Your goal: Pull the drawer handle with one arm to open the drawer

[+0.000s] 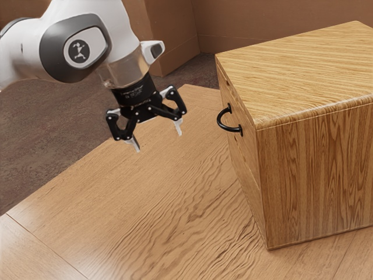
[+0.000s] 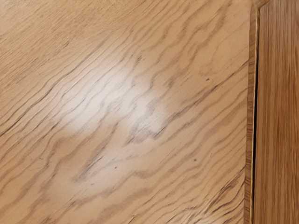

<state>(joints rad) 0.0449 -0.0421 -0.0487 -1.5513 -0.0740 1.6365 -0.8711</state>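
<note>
1. Gripper (image 1: pixel 156 135) hangs above the table (image 1: pixel 175 221). Fingers are apart with nothing between them, tips pointing down and tilted a little toward the box (image 1: pixel 309 146).
2. Handle (image 1: pixel 228 121) is a black loop set high on the box face turned to the exterior view's left. It is near the gripper but apart from it, no contact.
3. Drawer (image 1: pixel 243 163): front looks flush with the box, no gap seen. Judged shut.
4. Wrist view: bare table grain under the hand, with a dark seam (image 2: pixel 253 116) running beside it. Cannot tell whether it is a board joint or the box foot.
5. Step in hand, as judged: approach, before any grasp.
6. Next move calls for travel toward the exterior view's right, with the hand turned so the open fingers straddle the loop's bar. Then close on the bar and pull straight away from the box face. A skewed pull risks the bar slipping out.
</note>
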